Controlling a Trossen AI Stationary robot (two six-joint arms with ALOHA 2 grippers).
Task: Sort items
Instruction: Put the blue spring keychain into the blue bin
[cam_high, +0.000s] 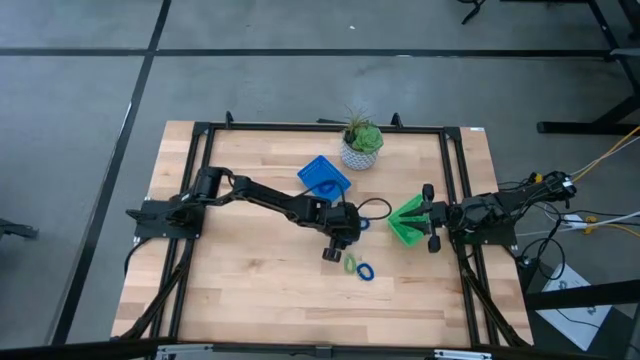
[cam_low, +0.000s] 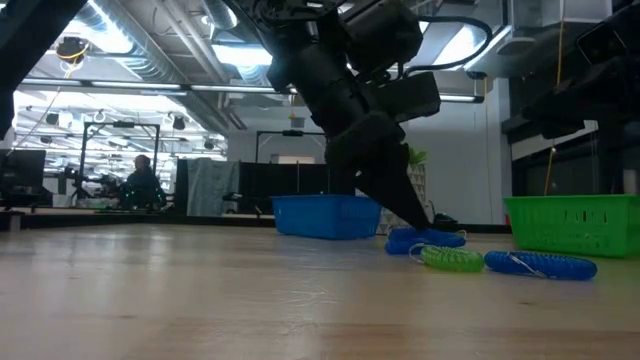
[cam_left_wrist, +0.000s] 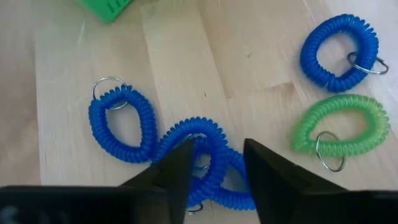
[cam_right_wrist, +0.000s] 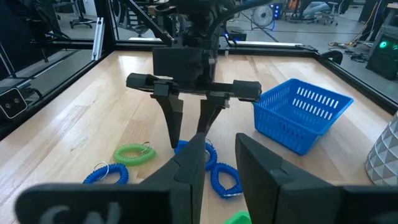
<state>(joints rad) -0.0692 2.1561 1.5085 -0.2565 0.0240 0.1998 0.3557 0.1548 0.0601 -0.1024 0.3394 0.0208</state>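
Coil rings: a loose cluster sits mid-table, right of centre, between the blue tray (cam_high: 323, 177) and the near edge. Three blue rings bunch together; one blue ring (cam_left_wrist: 122, 124) lies free beside two overlapping blue rings (cam_left_wrist: 208, 163). Nearer the front edge lie a green ring (cam_left_wrist: 339, 124) and another blue ring (cam_left_wrist: 339, 44), side by side and apart from the bunch. Each has a small metal key loop.

Left gripper (cam_left_wrist: 214, 165) is down at the table over the overlapping pair, fingers apart, straddling the coil; nothing clamped. The right wrist view confirms the two fingertips are spread around the blue coils.

Right gripper (cam_right_wrist: 217, 165) is parked at the right side next to the green tray (cam_high: 408, 220), fingers apart, empty.

Potted plant (cam_high: 361, 143) stands at the far edge, just beside the blue tray. The blue tray is empty; the green tray's contents can't be made out.
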